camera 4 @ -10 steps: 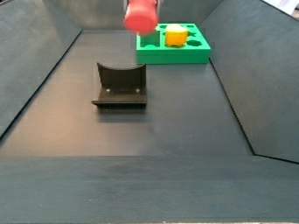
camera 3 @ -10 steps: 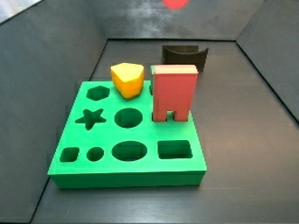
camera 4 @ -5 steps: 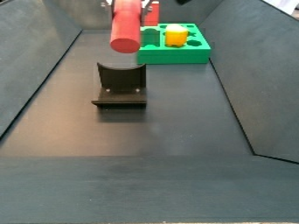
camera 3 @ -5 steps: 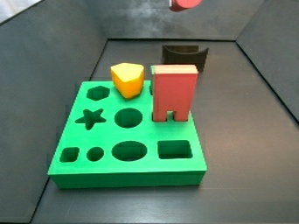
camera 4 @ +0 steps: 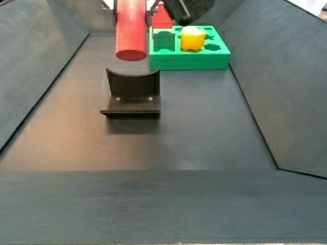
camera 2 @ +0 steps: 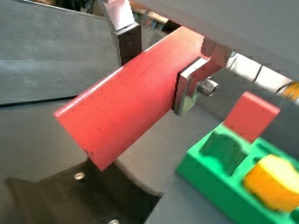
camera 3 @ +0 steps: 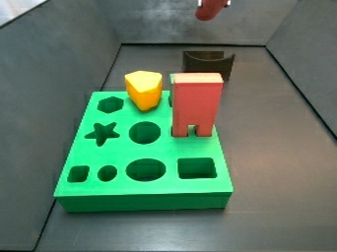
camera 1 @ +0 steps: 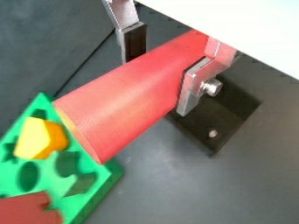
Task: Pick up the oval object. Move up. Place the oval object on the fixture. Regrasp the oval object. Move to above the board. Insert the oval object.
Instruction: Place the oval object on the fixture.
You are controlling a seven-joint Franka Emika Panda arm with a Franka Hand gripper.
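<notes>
Wrist views show the gripper (camera 1: pixel 163 57) clamped across the oval object (camera 1: pixel 128 101), its long axis running out past the fingers (camera 2: pixel 194 80), the fixture (camera 1: pixel 228 118) beneath. Side view: the peg (camera 4: pixel 130 31) hangs tilted just above the fixture's (camera 4: pixel 132 94) notch.

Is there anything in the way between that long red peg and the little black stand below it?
Nothing visible. The pincer holds the oval object just above the fixture, with only open air between them. The board sits farther back, off to one side.
</notes>
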